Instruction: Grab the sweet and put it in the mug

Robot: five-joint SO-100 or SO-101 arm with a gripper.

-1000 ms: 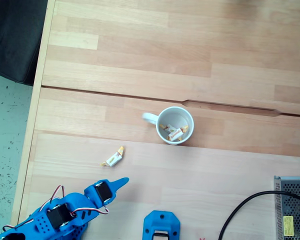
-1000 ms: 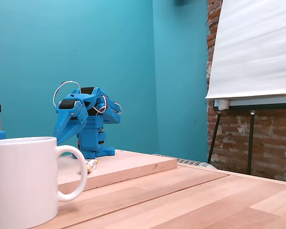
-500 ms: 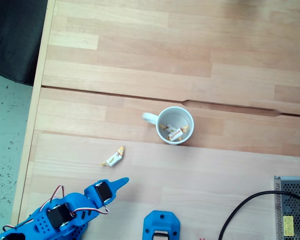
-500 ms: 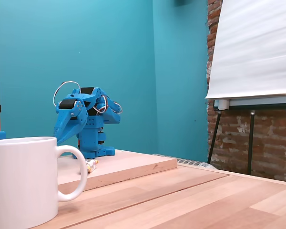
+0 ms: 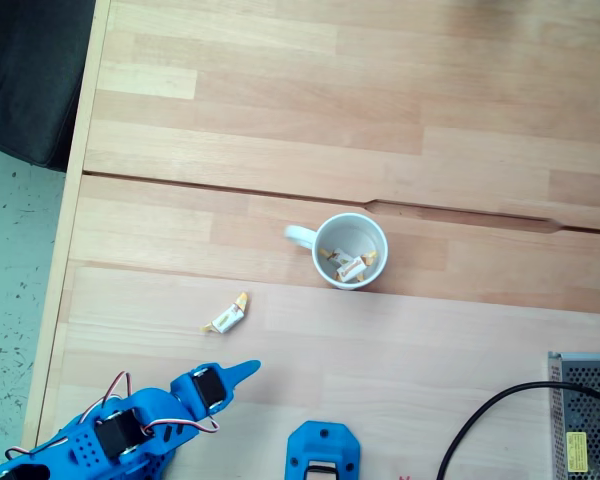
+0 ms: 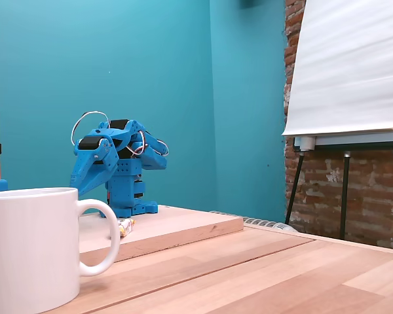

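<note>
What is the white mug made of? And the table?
The mug looks like glazed ceramic: smooth, shiny white with thick walls. The table looks like pale wood glued from planks: you can see grain and the joins between boards.

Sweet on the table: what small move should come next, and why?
Probably reach the gripper forward toward the sweet. The sweet lies loose on the wood, left of the mug, and the gripper tip sits short of it, holding nothing.

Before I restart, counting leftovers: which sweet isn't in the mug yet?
The sweet lying on the wood between the claw and the mug; the others lie inside it.
</note>
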